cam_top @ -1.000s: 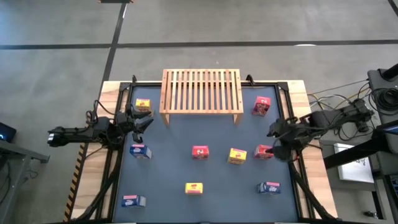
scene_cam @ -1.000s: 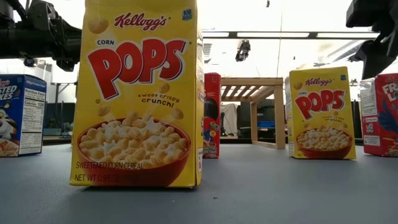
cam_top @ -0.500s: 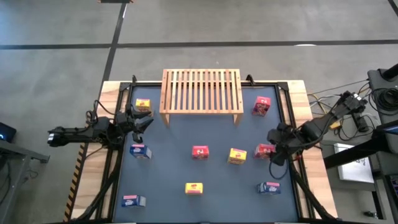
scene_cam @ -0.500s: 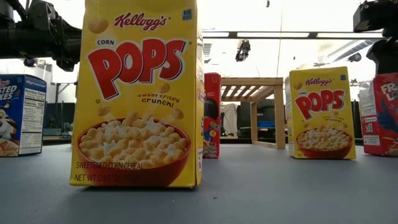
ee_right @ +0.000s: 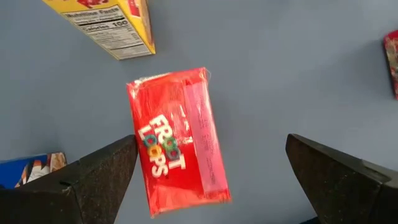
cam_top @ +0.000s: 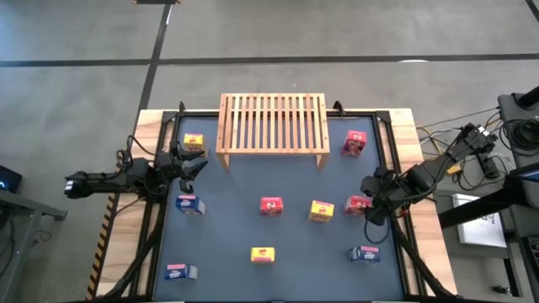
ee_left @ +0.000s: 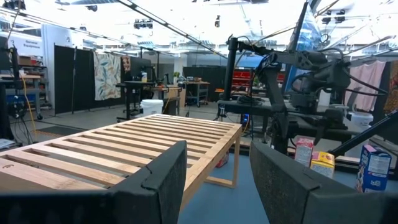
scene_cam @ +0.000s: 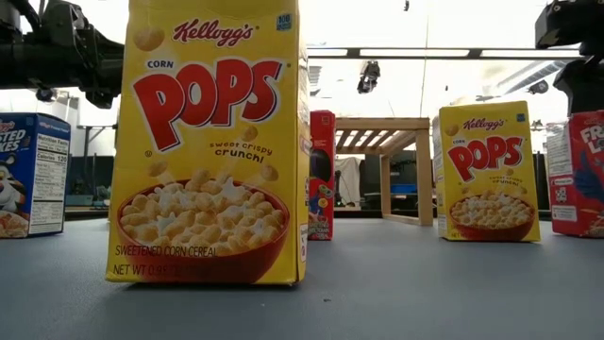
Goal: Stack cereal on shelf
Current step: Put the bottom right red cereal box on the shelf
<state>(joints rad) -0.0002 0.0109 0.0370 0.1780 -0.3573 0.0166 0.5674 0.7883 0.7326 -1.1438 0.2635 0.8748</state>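
Right gripper (ee_right: 211,174) spread wide, empty, poised above red box (ee_right: 177,140) at mat's right side. Left gripper (ee_left: 214,180) part-open, empty, beside shelf (cam_top: 272,123). 9 boxes on mat (cam_top: 253,181), none on shelf. Low view: red box (scene_cam: 578,173) cut off at edge.

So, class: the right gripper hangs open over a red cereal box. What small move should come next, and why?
Probably lower the right gripper straight down. Its open fingers straddle the red Froot Loops box from above without touching it, and the shelf holds no boxes yet.
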